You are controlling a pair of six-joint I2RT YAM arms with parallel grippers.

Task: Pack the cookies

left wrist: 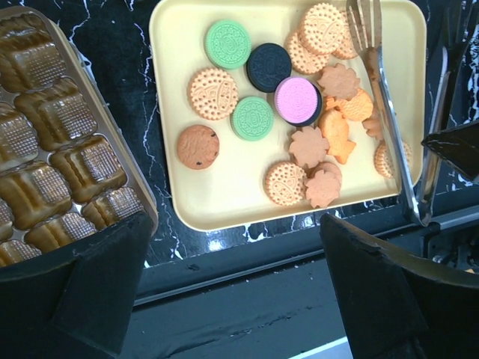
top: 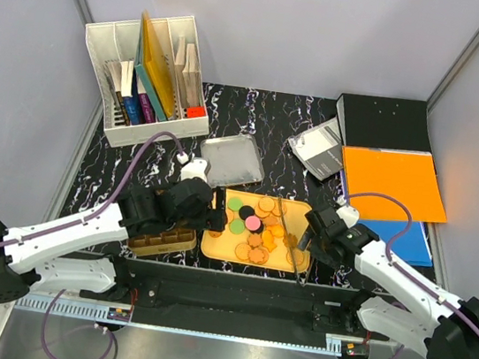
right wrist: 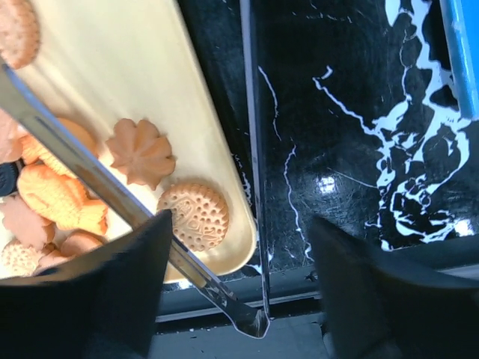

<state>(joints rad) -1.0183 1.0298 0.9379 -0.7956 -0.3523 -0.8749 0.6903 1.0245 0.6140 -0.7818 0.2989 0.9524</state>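
Black right gripper (right wrist: 241,250): jaws wide, straddling hinged end of steel tongs (right wrist: 90,176); contact not determinable. One tong arm crosses yellow tray (left wrist: 217,187), other lies beside its edge. Cookies (left wrist: 296,99) loose on that tray, clustered centre-right. Left gripper (left wrist: 232,273): spread wide, holding nothing, above tray's near edge. Brown moulded insert (left wrist: 52,172) just left.

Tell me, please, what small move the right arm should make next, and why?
Probably lower the right gripper and close its jaws on the tongs: they lie unheld between the open jaws, one arm across the yellow tray, one beside it, and the cookies lie loose on that tray.
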